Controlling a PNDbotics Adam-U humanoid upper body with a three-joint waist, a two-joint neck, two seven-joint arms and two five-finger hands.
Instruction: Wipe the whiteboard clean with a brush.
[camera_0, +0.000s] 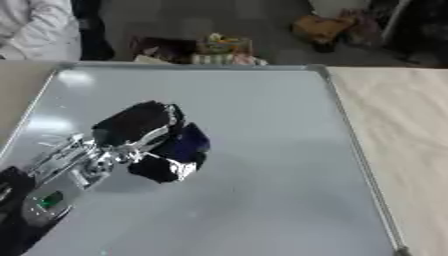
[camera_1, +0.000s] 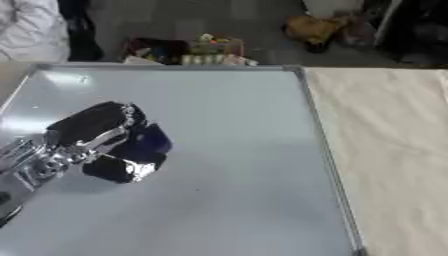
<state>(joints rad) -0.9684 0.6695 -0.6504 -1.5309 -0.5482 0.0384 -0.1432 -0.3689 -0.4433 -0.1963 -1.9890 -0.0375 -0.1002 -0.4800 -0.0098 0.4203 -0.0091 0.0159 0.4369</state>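
A large whiteboard (camera_0: 262, 150) with a metal frame lies flat on the table and fills most of both views. Its surface looks grey-white, and I see no marks on it. My left hand (camera_0: 140, 131) reaches in from the lower left over the board's left-middle part. Its black fingers are curled round a dark blue brush (camera_0: 185, 145), which is held in the air above the board. My right hand appears in neither view.
Light wooden table top (camera_0: 402, 145) shows to the right of the board's frame. Beyond the far edge, on the floor, lie bags and colourful clutter (camera_0: 219, 47). A person in white (camera_0: 39, 27) is at the far left corner.
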